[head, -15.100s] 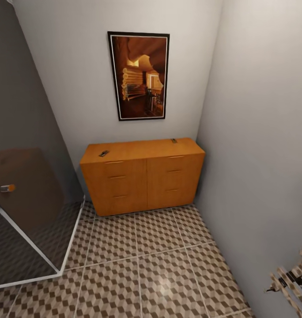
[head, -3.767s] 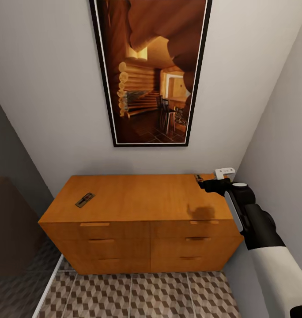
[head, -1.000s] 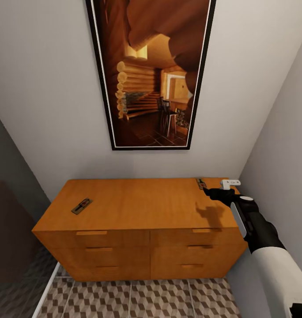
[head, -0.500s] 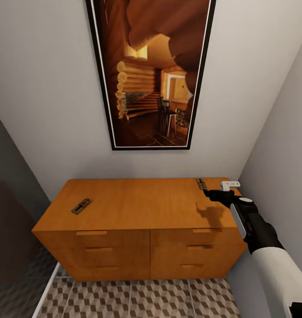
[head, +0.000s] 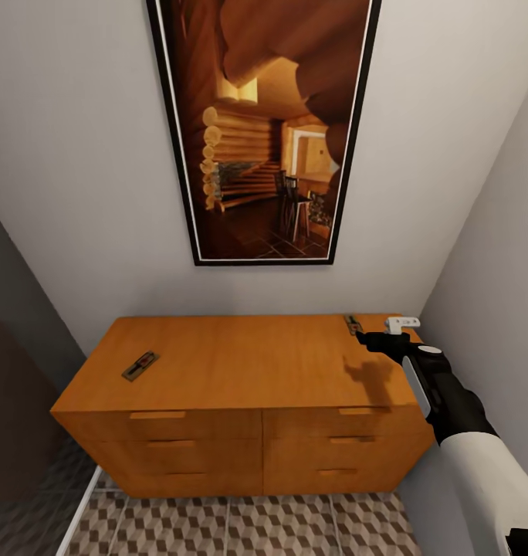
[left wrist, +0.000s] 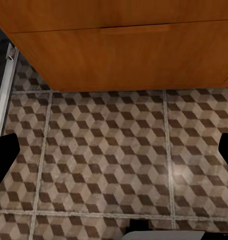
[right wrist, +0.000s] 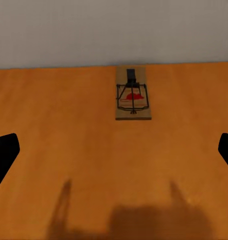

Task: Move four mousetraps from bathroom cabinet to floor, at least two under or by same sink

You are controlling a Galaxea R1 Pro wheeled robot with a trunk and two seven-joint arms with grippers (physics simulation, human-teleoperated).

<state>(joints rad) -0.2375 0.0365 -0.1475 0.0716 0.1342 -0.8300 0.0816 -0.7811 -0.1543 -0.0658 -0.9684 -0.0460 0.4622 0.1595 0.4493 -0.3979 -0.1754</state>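
Two mousetraps lie on top of the orange-brown cabinet [head: 241, 363]. One mousetrap [head: 140, 365] is near its left end. The other mousetrap [head: 352, 323] sits at the back right, close to the wall; in the right wrist view this mousetrap [right wrist: 133, 95] shows a red spot and dark wire. My right gripper [head: 376, 337] hovers just short of it, above the cabinet top, open [right wrist: 114, 150] with nothing between its fingers [right wrist: 5, 155]. My left gripper [left wrist: 114, 150] is open over the bathroom floor [left wrist: 109, 160], in front of the cabinet's drawer fronts [left wrist: 129, 55].
A large framed picture [head: 264, 131] hangs on the wall above the cabinet. A grey side wall [head: 495, 255] stands close on the right, beside my right arm. A dark glass panel [head: 17, 386] and a white sill [left wrist: 6, 85] border the left.
The head view has shifted a little, so the cabinet sits slightly lower and larger. The right gripper stays close to the back-right mousetrap, and both traps lie where they were.
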